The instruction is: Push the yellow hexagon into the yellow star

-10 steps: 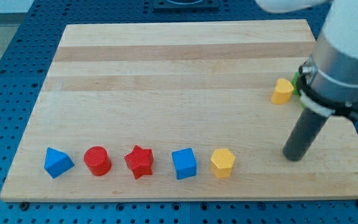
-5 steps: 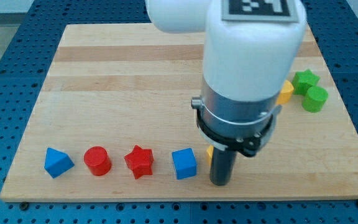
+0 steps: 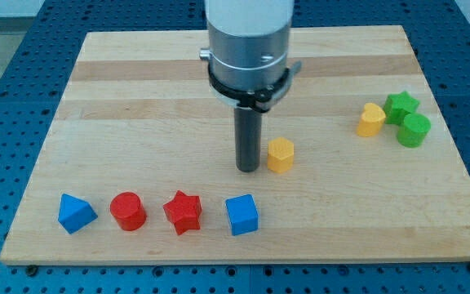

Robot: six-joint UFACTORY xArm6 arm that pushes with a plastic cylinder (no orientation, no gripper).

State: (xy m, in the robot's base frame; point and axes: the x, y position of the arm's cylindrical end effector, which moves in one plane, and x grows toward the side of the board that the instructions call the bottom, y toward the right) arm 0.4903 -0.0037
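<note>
The yellow hexagon (image 3: 281, 154) sits near the middle of the wooden board (image 3: 137, 106). My tip (image 3: 247, 169) rests on the board just to the hexagon's left, close beside it. The yellow star (image 3: 371, 119) lies toward the view's right, well apart from the hexagon, up and to its right. The rod hangs from the white arm at the view's top.
A green star (image 3: 401, 106) and a green cylinder (image 3: 414, 130) sit just right of the yellow star. Along the view's bottom stand a blue triangle (image 3: 76, 213), a red cylinder (image 3: 127, 211), a red star (image 3: 183, 211) and a blue cube (image 3: 241, 215).
My tip swept from the board's right to the bottom row, then up toward the middle. The yellow hexagon has moved from the bottom row upward to the middle of the board.
</note>
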